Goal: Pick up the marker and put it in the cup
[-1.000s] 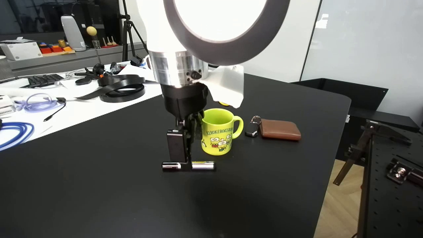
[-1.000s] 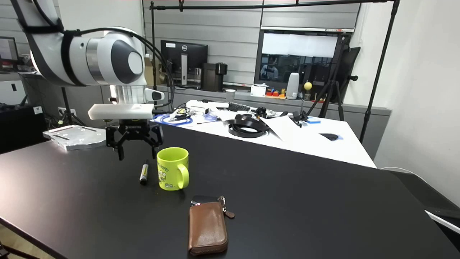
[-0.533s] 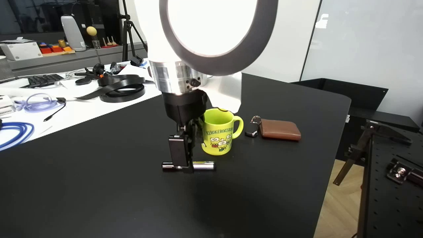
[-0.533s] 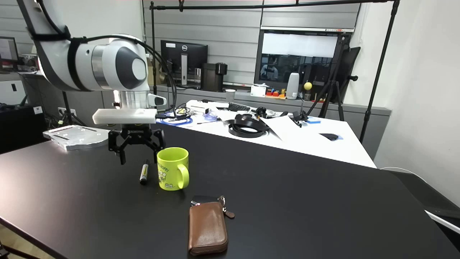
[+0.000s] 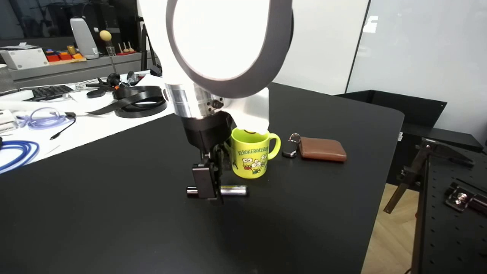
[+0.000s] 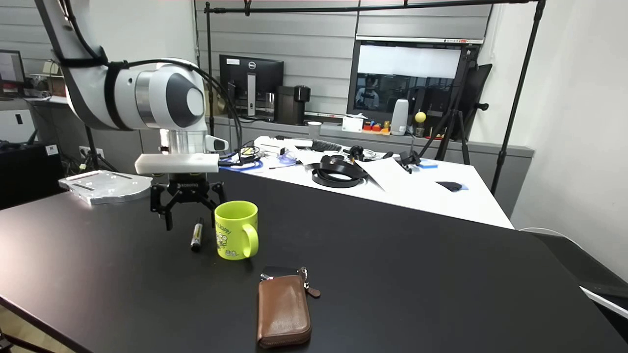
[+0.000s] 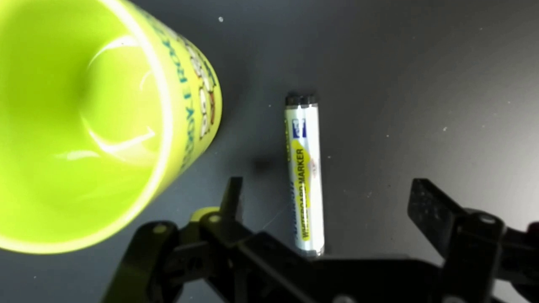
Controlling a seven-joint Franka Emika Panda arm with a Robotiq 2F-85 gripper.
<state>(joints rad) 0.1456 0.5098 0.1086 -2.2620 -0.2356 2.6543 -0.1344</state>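
Note:
The marker lies flat on the black table, white with a dark end, in both exterior views (image 5: 235, 190) (image 6: 196, 236) and the wrist view (image 7: 306, 176). The yellow-green cup stands upright close beside it in both exterior views (image 5: 249, 161) (image 6: 234, 238); its open mouth and printed wall show in the wrist view (image 7: 198, 101). My gripper (image 7: 328, 185) is open and empty, its fingers apart on either side of the marker, which is nearer the cup-side finger. The gripper (image 6: 192, 227) is low; in an exterior view (image 5: 214, 198) a finger hides the marker's middle. Whether fingertips touch the table is unclear.
A brown leather key pouch (image 5: 322, 149) with keys lies past the cup's handle, also in an exterior view (image 6: 283, 311). A metal plate (image 6: 110, 186) lies behind the arm. A white table (image 6: 431, 198) with cables and a black strap coil (image 6: 338, 172) adjoins.
My gripper has moved down toward the marker in both exterior views, its fingers still apart. The arm has shifted slightly. The marker, cup and pouch have not moved.

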